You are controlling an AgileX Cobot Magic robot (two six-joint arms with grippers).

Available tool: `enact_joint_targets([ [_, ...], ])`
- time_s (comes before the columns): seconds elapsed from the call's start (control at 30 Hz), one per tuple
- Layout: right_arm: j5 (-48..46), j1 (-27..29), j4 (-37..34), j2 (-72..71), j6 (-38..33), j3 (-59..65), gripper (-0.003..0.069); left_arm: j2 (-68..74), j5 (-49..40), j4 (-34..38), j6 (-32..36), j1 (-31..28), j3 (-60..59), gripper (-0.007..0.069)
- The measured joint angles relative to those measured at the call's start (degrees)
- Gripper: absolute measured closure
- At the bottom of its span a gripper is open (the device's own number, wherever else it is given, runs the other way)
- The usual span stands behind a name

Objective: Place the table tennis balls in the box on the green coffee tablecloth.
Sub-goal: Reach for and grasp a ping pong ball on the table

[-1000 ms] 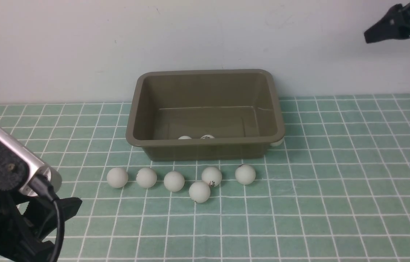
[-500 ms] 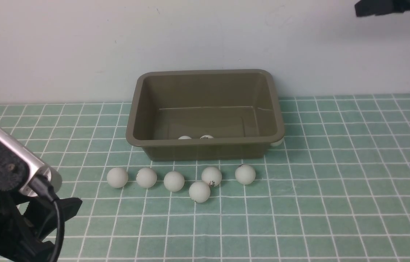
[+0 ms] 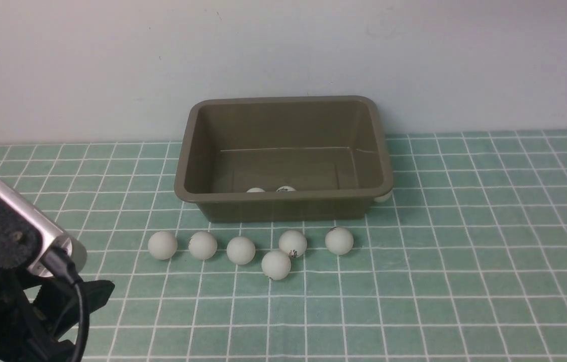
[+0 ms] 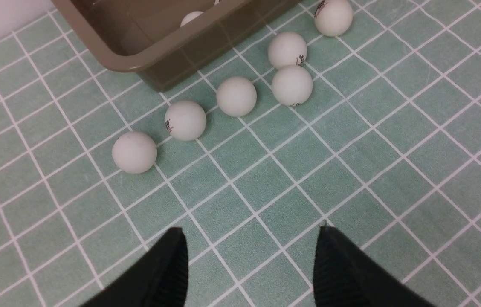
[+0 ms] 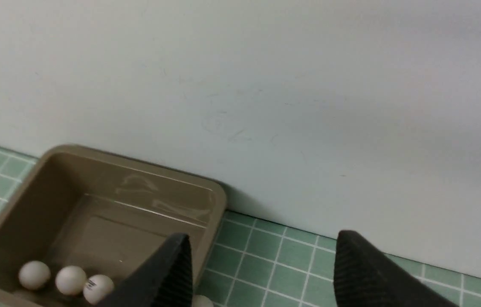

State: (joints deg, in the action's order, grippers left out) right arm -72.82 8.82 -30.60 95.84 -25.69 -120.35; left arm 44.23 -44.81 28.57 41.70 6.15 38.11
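The olive-brown box [image 3: 190,151] stands on the green coffee tablecloth [image 3: 464,251] against the back wall. Three table tennis balls [image 5: 70,280] lie inside it at its near wall. Several more balls [image 3: 241,250] sit in a loose row on the cloth just in front of the box, and one [image 3: 382,197] rests by its right near corner. My left gripper [image 4: 251,238] hovers open and empty over the cloth, short of the row. High above the cloth to the right of the box, my right gripper [image 5: 262,243] is open and empty, and it is out of the front view.
The pale wall [image 3: 283,50] runs directly behind the box. My left arm's wrist camera and cable [image 3: 37,241] fill the front view's lower left corner. Bare cloth stretches right of the box and in front of the ball row.
The right gripper rose at the top right and left the front view. The left arm sank slightly. Balls and box have not moved.
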Motion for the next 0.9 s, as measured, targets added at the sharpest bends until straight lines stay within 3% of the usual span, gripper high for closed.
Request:
enact_joint_targets([
  [0.33, -0.34, 0.00, -13.08, -3.42, 6.20, 0.00, 0.0250, 0.00, -0.12, 0.00, 0.00, 0.00, 0.00, 0.0262],
  [0.6, -0.52, 0.00, -2.44, -10.13, 6.57, 0.00, 0.0292, 0.00, -1.92, 0.00, 0.00, 0.00, 0.00, 0.0262],
  [0.9, -0.68, 0.00, -0.22, -16.01, 7.93, 1.26, 0.0399, 0.00, -1.92, 0.00, 0.00, 0.00, 0.00, 0.0262],
])
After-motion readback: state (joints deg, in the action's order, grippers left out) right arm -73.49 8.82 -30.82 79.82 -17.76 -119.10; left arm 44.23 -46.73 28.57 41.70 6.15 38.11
